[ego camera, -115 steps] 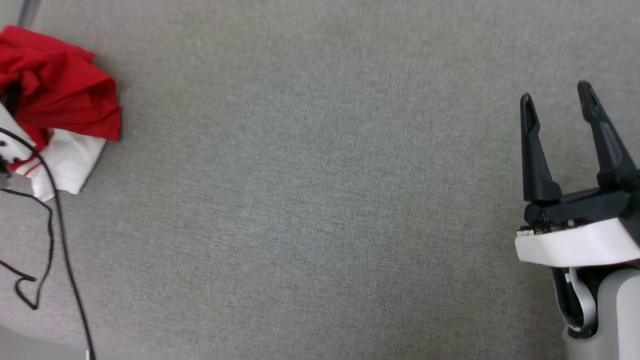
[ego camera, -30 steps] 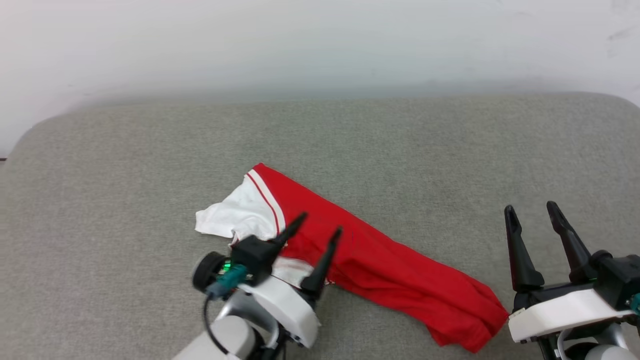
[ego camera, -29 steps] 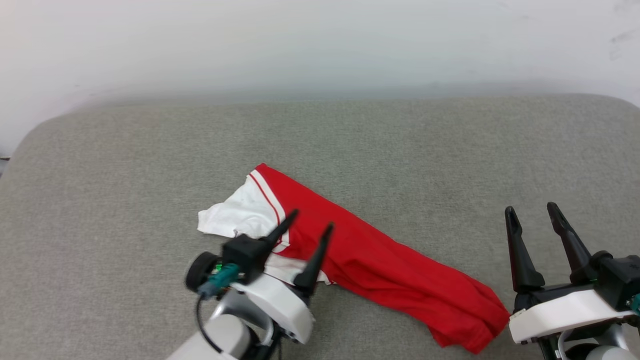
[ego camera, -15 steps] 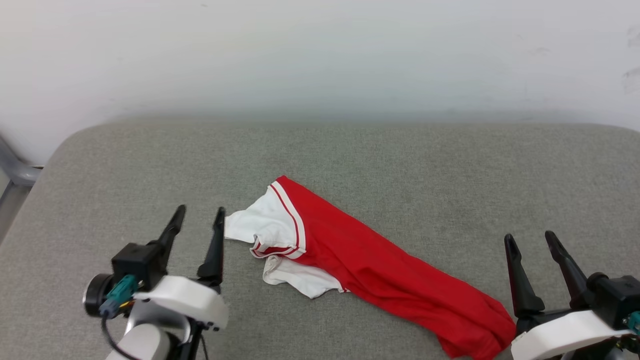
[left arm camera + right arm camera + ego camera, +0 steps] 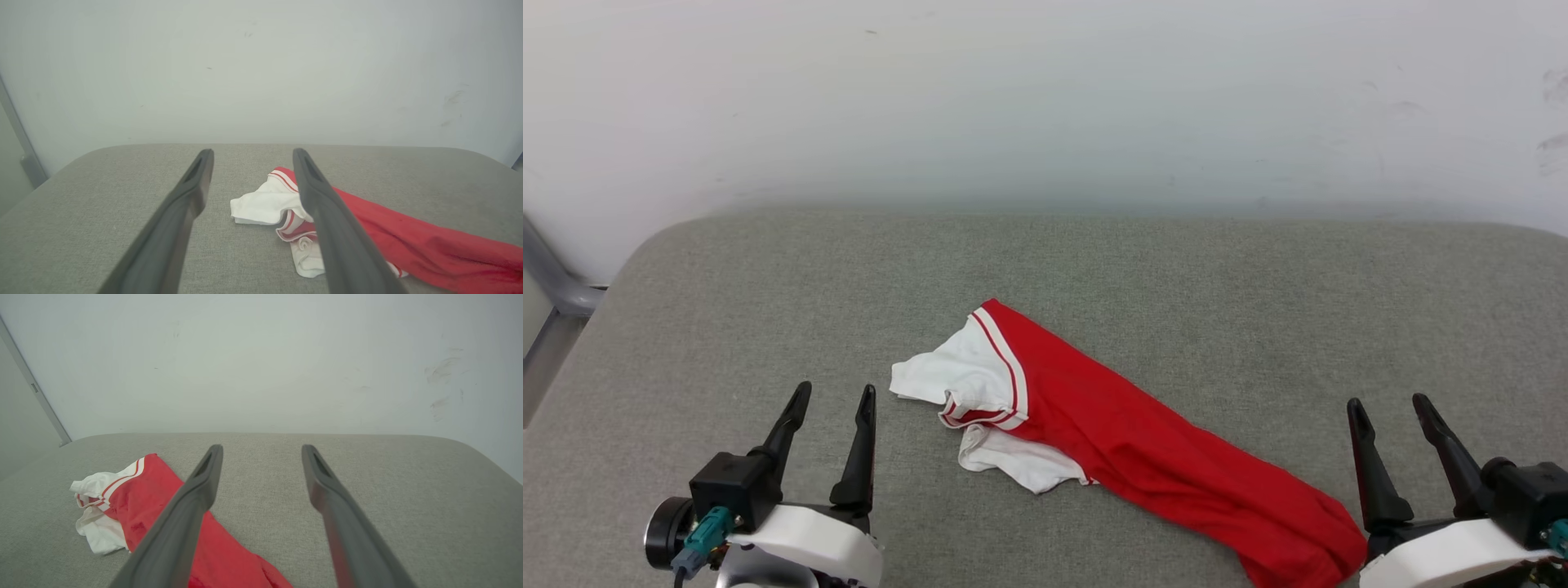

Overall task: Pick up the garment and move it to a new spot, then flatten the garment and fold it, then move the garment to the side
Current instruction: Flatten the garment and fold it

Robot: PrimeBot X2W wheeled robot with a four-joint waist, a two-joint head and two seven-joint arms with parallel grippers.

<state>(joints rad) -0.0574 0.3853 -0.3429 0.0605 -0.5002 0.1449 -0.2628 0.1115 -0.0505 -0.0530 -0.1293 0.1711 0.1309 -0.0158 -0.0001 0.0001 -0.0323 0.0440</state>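
Pulls left gripper [image 5: 836,389] clear of shirt [image 5: 1143,433], wide and empty; right gripper [image 5: 1387,400] likewise. Limp, light: pinch corners.

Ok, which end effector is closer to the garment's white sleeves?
Left. The left end effector sits just left of the white sleeves; the right end effector is at the opposite, red end of the garment.

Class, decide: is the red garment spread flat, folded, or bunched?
Bunched. The garment lies as a narrow, rumpled strip on the grey surface, white sleeves crumpled at one end.
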